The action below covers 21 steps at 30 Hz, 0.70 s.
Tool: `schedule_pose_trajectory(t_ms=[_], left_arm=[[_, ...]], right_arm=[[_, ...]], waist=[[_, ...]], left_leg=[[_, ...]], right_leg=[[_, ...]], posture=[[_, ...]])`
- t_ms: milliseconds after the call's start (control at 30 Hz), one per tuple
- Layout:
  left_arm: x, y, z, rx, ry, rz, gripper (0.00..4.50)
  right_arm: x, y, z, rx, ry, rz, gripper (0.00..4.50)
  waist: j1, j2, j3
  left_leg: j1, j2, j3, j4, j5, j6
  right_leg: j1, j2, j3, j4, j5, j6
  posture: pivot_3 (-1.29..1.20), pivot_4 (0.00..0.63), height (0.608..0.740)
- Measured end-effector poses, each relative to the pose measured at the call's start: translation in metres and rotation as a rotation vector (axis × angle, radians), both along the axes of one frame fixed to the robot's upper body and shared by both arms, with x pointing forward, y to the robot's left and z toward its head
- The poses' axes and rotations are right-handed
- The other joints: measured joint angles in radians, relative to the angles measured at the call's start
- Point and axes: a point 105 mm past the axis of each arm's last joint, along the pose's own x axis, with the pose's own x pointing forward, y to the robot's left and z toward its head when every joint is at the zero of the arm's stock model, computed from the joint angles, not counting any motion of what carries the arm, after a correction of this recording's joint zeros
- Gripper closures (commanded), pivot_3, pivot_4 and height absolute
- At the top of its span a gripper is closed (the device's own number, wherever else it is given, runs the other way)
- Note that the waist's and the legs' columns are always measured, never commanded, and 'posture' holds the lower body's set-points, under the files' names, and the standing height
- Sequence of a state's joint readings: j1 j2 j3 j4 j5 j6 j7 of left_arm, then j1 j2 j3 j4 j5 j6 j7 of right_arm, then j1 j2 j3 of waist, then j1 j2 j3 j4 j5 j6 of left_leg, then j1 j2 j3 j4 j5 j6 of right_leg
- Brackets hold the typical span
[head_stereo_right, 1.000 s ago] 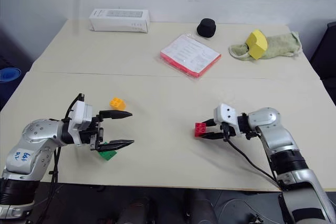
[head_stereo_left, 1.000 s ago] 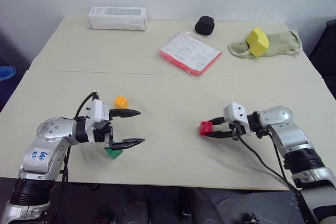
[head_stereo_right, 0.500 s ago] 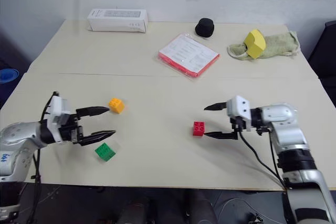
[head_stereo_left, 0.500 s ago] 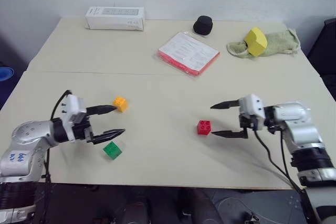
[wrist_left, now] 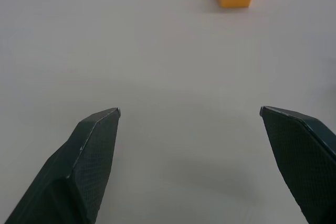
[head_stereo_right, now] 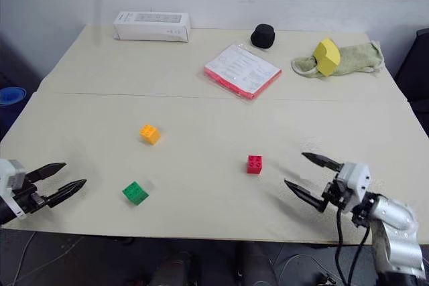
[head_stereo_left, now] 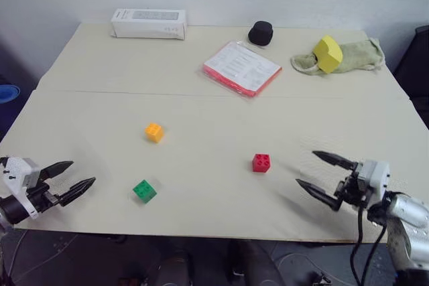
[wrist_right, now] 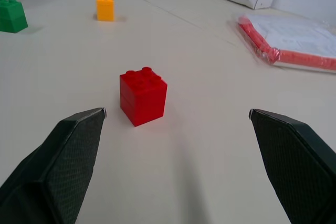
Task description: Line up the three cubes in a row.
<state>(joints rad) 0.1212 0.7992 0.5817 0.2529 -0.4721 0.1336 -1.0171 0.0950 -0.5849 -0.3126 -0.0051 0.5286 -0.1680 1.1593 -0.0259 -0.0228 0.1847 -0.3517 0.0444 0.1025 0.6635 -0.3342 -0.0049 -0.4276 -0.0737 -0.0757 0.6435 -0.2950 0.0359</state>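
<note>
No readable text anywhere. The white rectangular cardboard box (head_stereo_left: 149,23) at the table's 11 o'clock edge carries grey print on its top and front face, too small to make out. The white printed sheet in a red-edged clear plastic sleeve (head_stereo_left: 242,67), toward 12 o'clock, shows lines of print, also illegible. No brands, numbers or signs can be read on anything else.

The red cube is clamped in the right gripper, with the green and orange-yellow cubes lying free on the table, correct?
Not quite. The red cube stands free on the table, ahead of the open right gripper, as the right wrist view shows. The green cube and orange-yellow cube do lie free.
</note>
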Motion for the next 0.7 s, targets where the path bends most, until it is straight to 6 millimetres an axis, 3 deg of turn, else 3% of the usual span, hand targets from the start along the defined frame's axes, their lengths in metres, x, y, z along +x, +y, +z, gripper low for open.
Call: schedule_pose_trajectory(t_ms=[100, 200, 400, 567, 700], left_arm=[[-0.001, -0.006, 0.001, -0.034, 0.012, -0.036, 0.0], [-0.003, -0.029, 0.008, -0.014, 0.071, -0.223, 0.0], [-0.012, -0.065, 0.011, 0.285, 0.153, -0.709, 0.0], [0.02, -0.102, 0.017, 0.407, -0.008, -0.913, 0.0], [0.035, -0.121, 0.011, 0.453, -0.054, -0.997, 0.0]], right_arm=[[-0.005, 0.005, 0.005, -0.009, -0.025, 0.027, 0.02], [-0.009, 0.014, 0.011, -0.033, -0.048, 0.088, 0.02], [-0.023, 0.045, 0.021, -0.122, -0.066, 0.312, 0.02], [-0.024, 0.056, 0.018, -0.114, -0.04, 0.363, 0.02], [-0.025, 0.059, 0.017, -0.117, -0.018, 0.382, 0.02]], waist=[[-0.001, 0.0, 0.0], [-0.002, 0.0, 0.0], [0.0, 0.0, 0.0], [0.016, 0.0, 0.0], [0.02, 0.0, 0.0]], left_leg=[[0.001, 0.0, 0.0, 0.0, 0.0, 0.0], [0.0, 0.0, 0.0, 0.0, 0.0, -0.001], [0.0, 0.0, 0.0, 0.0, 0.0, -0.001], [-0.001, 0.0, 0.0, 0.001, 0.0, 0.0], [-0.001, 0.0, 0.003, 0.002, 0.001, -0.002]], right_leg=[[0.0, 0.0, 0.0, 0.001, 0.0, 0.0], [0.0, 0.001, 0.0, 0.001, 0.0, -0.001], [0.0, 0.001, -0.001, 0.0, -0.001, -0.002], [0.0, 0.002, -0.001, 0.001, -0.001, -0.001], [-0.001, 0.004, 0.0, 0.0, 0.0, -0.001]], posture=[[0.0, 0.15, 0.74], [0.0, 0.15, 0.74], [0.0, 0.15, 0.74], [0.0, 0.15, 0.74], [0.0, 0.15, 0.74]])
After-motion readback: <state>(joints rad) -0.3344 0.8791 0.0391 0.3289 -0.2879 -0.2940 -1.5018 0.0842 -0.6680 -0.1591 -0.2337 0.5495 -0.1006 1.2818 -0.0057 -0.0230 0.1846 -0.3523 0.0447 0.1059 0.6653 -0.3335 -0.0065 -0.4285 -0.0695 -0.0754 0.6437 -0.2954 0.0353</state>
